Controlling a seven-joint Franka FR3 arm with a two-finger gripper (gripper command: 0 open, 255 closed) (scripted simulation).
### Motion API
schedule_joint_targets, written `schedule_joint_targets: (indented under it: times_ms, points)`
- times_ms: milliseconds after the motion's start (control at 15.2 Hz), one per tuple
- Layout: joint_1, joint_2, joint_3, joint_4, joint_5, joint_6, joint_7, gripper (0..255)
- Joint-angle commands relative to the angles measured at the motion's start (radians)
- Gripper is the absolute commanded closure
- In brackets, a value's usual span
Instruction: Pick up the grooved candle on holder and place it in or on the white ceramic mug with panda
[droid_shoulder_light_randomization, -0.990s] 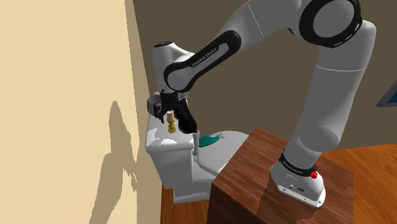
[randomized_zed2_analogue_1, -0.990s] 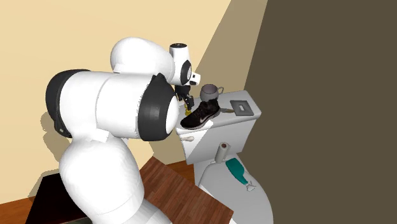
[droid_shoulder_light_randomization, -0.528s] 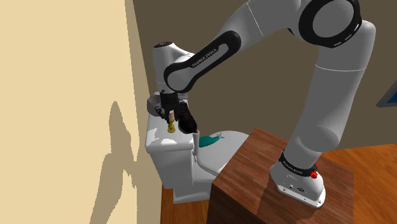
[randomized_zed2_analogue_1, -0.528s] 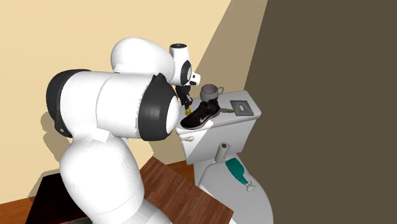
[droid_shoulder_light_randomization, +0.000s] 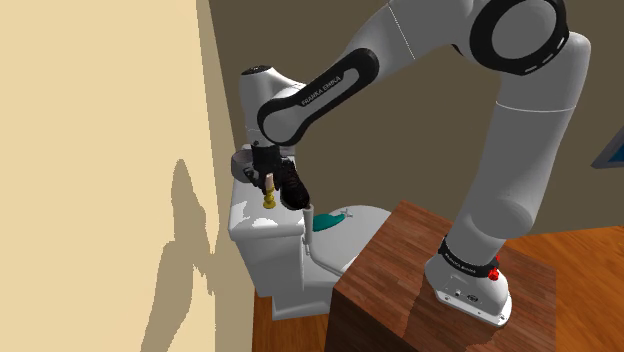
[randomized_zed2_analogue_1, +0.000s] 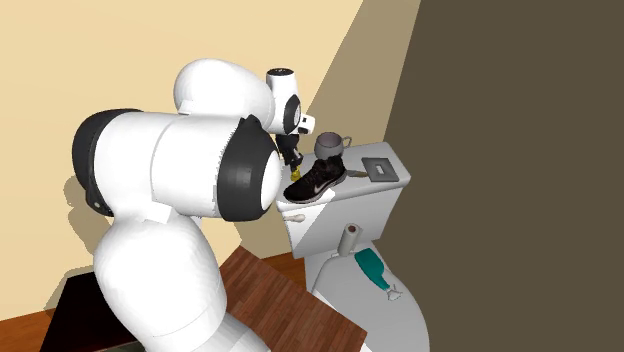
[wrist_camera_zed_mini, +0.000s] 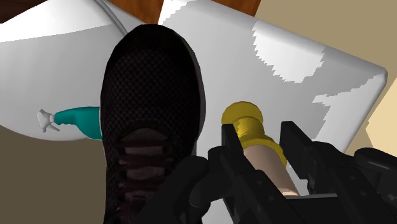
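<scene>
Bathroom corner, tan wall, and the candle, shoe and mug are parked on the white toilet tank lid (wrist_camera_zed_mini: 331, 70). Gripper (wrist_camera_zed_mini: 261, 130) sits right over the grooved candle (wrist_camera_zed_mini: 262, 159), fingers clamped on its pale body. The gold holder (wrist_camera_zed_mini: 242, 118) pokes out past the tips, and its base looks to be down on the lid. A black shoe (wrist_camera_zed_mini: 153, 95) lies right alongside the gripper, so I'd lift straight up before going sideways, keep the candle upright, and not clip the shoe. Greyish mug (randomized_zed2_analogue_1: 330, 147) stands near the gripper, just past that shoe. Can't see inside it, but nothing sticks out of it.
</scene>
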Motion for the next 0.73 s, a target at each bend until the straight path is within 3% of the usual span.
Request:
schedule_joint_targets:
  times_ms: [0,660]
  points:
    - [-0.001,-0.007,0.000,0.004,0.003,-0.012,-0.002,255]
    - [-0.006,-0.070,0.005,0.069,0.033,-0.136,-0.024,255]
